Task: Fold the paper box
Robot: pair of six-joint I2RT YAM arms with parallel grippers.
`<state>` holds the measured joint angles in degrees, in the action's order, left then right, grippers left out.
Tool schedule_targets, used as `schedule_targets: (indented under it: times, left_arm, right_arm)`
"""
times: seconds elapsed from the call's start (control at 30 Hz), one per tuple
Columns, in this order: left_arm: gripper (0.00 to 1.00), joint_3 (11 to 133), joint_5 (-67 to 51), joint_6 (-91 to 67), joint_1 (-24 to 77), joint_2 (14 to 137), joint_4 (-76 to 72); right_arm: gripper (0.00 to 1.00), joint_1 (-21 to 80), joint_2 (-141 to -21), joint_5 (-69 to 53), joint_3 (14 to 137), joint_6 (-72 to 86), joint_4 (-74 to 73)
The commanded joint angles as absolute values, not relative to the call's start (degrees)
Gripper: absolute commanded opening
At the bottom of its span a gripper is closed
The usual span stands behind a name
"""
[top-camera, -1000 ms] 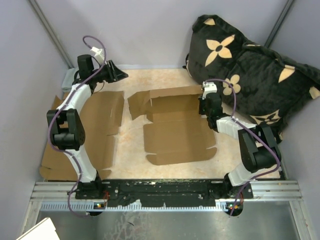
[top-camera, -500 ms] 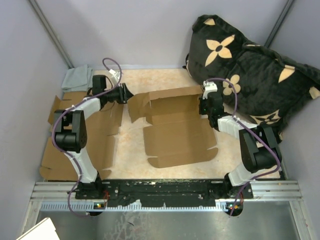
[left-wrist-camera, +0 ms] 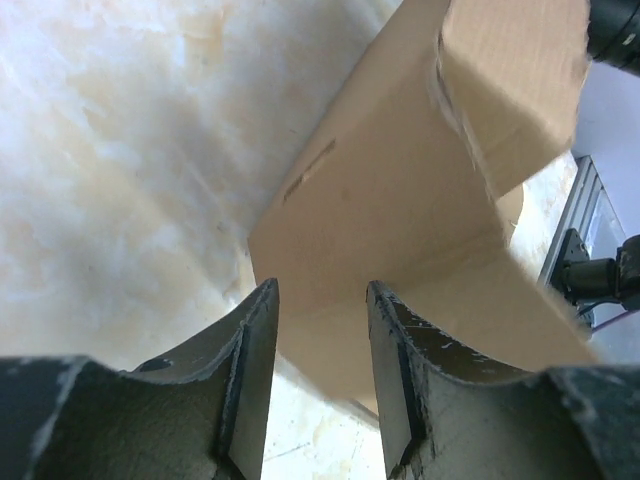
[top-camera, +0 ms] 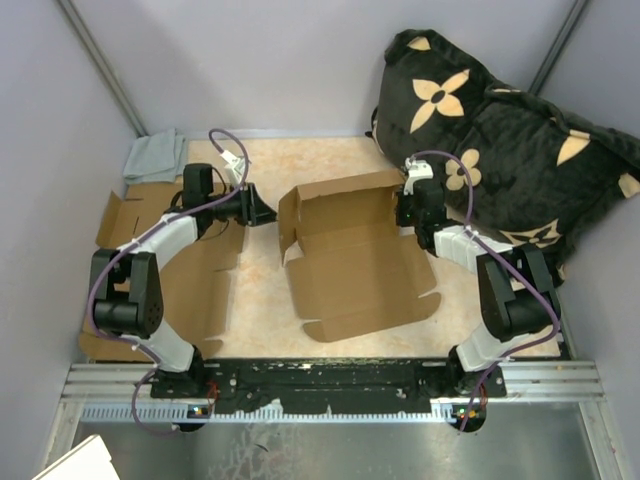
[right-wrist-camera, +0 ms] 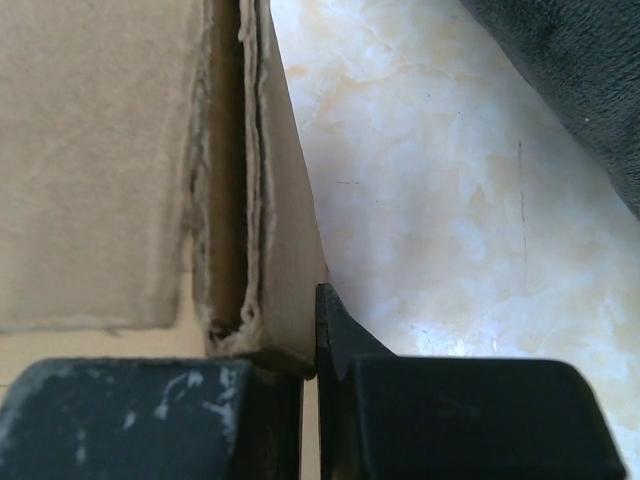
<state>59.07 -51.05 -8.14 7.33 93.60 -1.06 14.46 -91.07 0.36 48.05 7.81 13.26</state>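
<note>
Judged light, stiff yet creasable, best held at edges, the brown corrugated cardboard box (top-camera: 355, 265) is lying at the middle of the tabletop (top-camera: 330, 160), right gripper (top-camera: 404, 208) clamping its doubled right wall, left gripper (top-camera: 270, 215) hovering half-open and empty by its left flap.

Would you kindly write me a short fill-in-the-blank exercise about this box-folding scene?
1. The right end effector is ___ on a doubled side wall of the brown cardboard box.
2. The left end effector, close to the box's opposite wall, has its jaws ___.
3. The black cushion with tan flower shapes lies beyond the ___ arm.
4. The folded grey cloth lies in the table's far ___ corner.

Missing words: shut; open; right; left.
</note>
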Motion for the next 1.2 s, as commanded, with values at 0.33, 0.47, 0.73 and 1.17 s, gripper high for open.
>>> schedule_targets:
  times: [0.33, 0.47, 0.73, 1.17]
  left_arm:
    - [0.46, 60.5, -46.5, -10.9, 13.3, 95.5, -0.8]
    - [0.46, 62.6, -44.3, -11.0, 15.1, 96.3, -0.3]
    - [0.47, 64.4, -34.1, -11.9, 16.5, 95.3, -0.4]
    - [0.56, 60.3, -14.9, -14.9, 20.4, 92.5, -9.2]
  right_arm:
    - [0.0, 14.0, -90.3, -2.3, 48.9, 10.9, 17.2]
    - [0.0, 14.0, -90.1, -3.2, 48.7, 10.7, 17.1]
    - [0.0, 14.1, -88.8, -5.4, 47.8, 10.4, 17.2]
    - [0.0, 16.8, -87.0, -4.8, 45.3, 11.2, 17.9]
